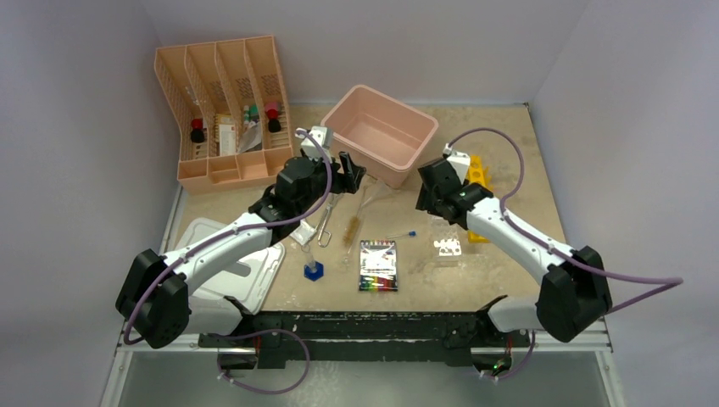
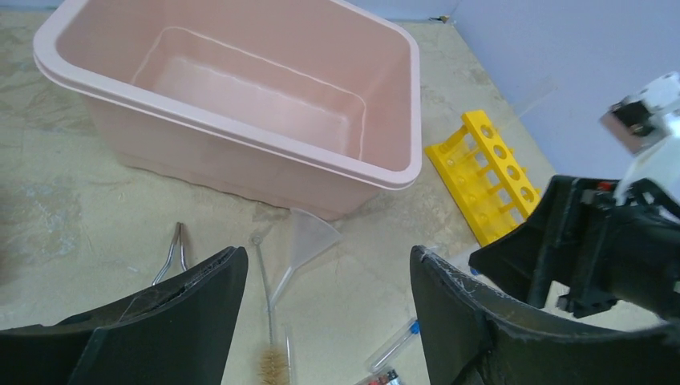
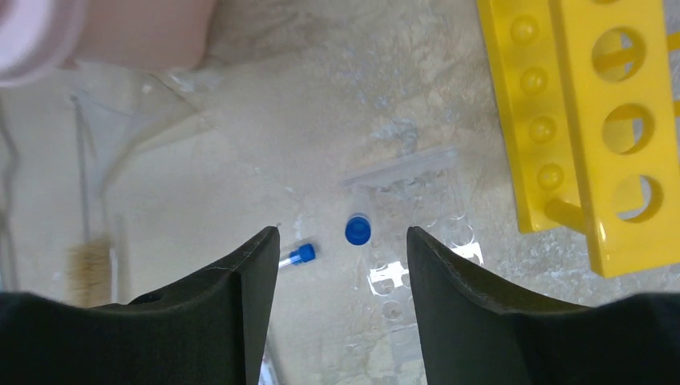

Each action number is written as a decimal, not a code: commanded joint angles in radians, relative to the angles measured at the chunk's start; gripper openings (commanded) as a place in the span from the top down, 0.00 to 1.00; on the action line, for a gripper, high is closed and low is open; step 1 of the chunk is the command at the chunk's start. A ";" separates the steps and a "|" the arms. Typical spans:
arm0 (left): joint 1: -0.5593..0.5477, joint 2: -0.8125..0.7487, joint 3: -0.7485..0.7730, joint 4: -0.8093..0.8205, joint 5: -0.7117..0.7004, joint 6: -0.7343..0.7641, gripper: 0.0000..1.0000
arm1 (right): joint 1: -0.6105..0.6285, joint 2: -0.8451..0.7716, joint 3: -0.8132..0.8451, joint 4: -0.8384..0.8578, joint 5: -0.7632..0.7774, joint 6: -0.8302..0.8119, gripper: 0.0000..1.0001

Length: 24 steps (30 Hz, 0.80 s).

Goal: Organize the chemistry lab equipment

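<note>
1 funnel (image 2: 311, 235) nr pink bin (image 2: 200, 160)

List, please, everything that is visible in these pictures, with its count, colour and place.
organizer: 1, peach, far left corner, small items inside
bin: 1, pink, far centre, empty
yellow rack: 1, yellow, right of the bin
clear tube rack: 1, clear, beside the yellow rack
blue-capped tubes: 2, clear with blue caps; one upright at the clear tube rack, one lying to its left
funnel: 1, clear, in front of the bin
metal tongs: 1, silver, left of the brush
brush: 1, brown bristles, table centre
cylinder: 1, clear on blue hexagonal base, upright, near centre
packet: 1, multicoloured, near centre
tray: 1, white, near left
left gripper: 1, black, open, over the funnel
right gripper: 1, black, open, over the clear tube rack
</note>
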 commanded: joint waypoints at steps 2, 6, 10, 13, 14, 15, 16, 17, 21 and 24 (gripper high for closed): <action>0.004 -0.044 0.019 -0.005 -0.074 -0.032 0.25 | 0.001 -0.064 0.063 -0.083 0.033 0.085 0.42; 0.024 -0.062 0.051 -0.078 -0.142 -0.070 0.21 | 0.022 -0.134 0.023 -0.178 0.031 0.363 0.52; 0.032 -0.080 0.063 -0.112 -0.204 -0.081 0.16 | 0.076 -0.124 0.001 -0.159 0.012 0.459 0.59; 0.041 -0.099 0.056 -0.120 -0.219 -0.078 0.15 | 0.136 -0.061 0.034 -0.173 0.029 0.512 0.59; 0.042 -0.106 0.053 -0.123 -0.221 -0.074 0.15 | 0.155 -0.038 0.040 -0.171 0.036 0.530 0.58; 0.042 -0.112 0.048 -0.126 -0.223 -0.068 0.15 | 0.169 -0.016 0.044 -0.168 0.041 0.551 0.58; 0.042 -0.119 0.044 -0.131 -0.226 -0.057 0.15 | 0.177 0.007 0.048 -0.169 0.044 0.574 0.57; 0.042 -0.127 0.041 -0.136 -0.230 -0.045 0.16 | 0.181 0.028 0.052 -0.170 0.046 0.593 0.56; 0.043 -0.161 0.029 -0.176 -0.255 -0.006 0.16 | 0.189 0.099 0.062 -0.163 0.061 0.687 0.51; 0.044 -0.184 0.017 -0.187 -0.268 0.005 0.16 | 0.202 0.158 0.058 -0.102 0.062 0.718 0.50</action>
